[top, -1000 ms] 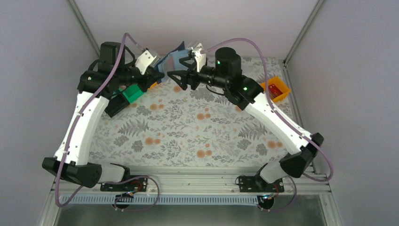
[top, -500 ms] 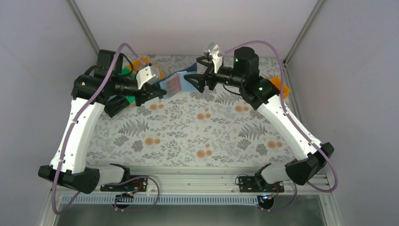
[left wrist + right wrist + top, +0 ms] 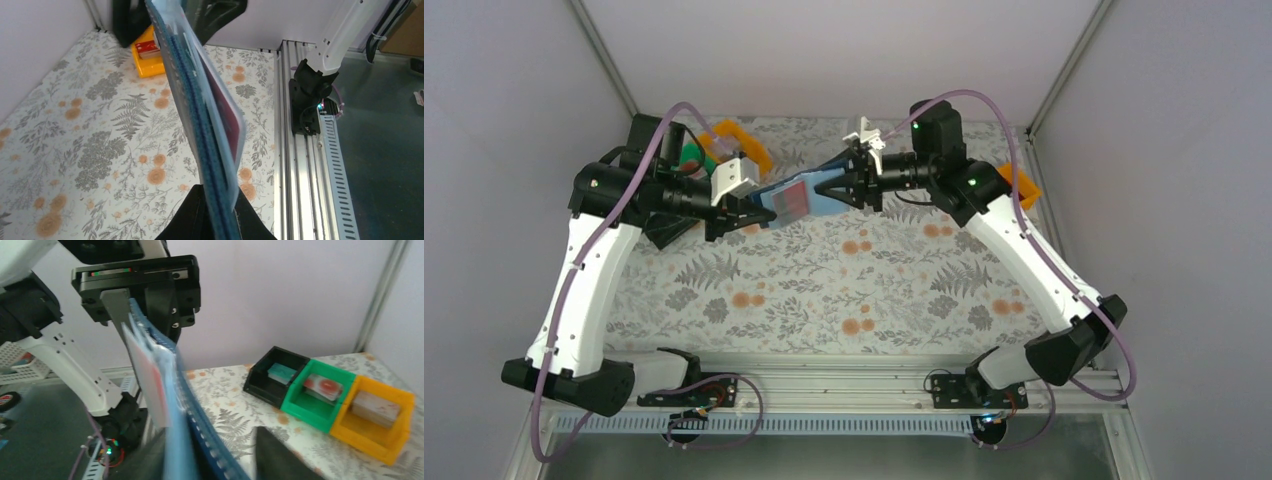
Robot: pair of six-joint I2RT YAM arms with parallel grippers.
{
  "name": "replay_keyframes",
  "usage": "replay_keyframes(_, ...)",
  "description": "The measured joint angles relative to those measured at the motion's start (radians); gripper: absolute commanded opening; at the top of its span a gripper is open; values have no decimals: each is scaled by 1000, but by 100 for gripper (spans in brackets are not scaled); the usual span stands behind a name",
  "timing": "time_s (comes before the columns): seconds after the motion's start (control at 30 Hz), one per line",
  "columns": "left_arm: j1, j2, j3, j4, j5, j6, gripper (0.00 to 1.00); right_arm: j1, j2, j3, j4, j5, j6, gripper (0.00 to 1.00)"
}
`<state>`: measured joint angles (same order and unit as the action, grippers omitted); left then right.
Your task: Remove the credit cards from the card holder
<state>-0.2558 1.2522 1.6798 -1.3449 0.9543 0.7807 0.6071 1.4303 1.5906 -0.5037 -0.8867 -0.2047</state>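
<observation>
At the left of the overhead view, my left gripper [image 3: 746, 214] is pinching the card holder [image 3: 802, 197] by its left end, my jaws closed tight on its edge. I am holding it open in the air above the floral table [image 3: 824, 290], near the top middle of the frame. A pale credit card [image 3: 794, 198] with a reddish blotch is sitting in a light blue pocket, so it is not out yet. At the holder's right end, my right gripper [image 3: 846, 187] is reaching in. In its wrist view its jaws are standing apart around the holder, with table showing beside one finger [image 3: 270, 450], so I judge it is not gripping yet. Pulling the cards is all left to do. How many are tucked inside, I cannot tell.
</observation>
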Motion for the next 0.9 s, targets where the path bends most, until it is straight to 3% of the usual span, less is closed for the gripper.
replay_keyframes(0.03, 0, 0, 0, 1, -1, -3, 2, 0, 9, 6, -5, -23, -5, 4)
replay_keyframes(0.2, 0, 0, 0, 13, -27, -14, 12, -1, 16, 8, -18, -82, -11, 4)
replay_keyframes(0.9, -1, -27, 5, 26, -87, 6, 21, -12, -25, 1, -18, -153, -33, 4)
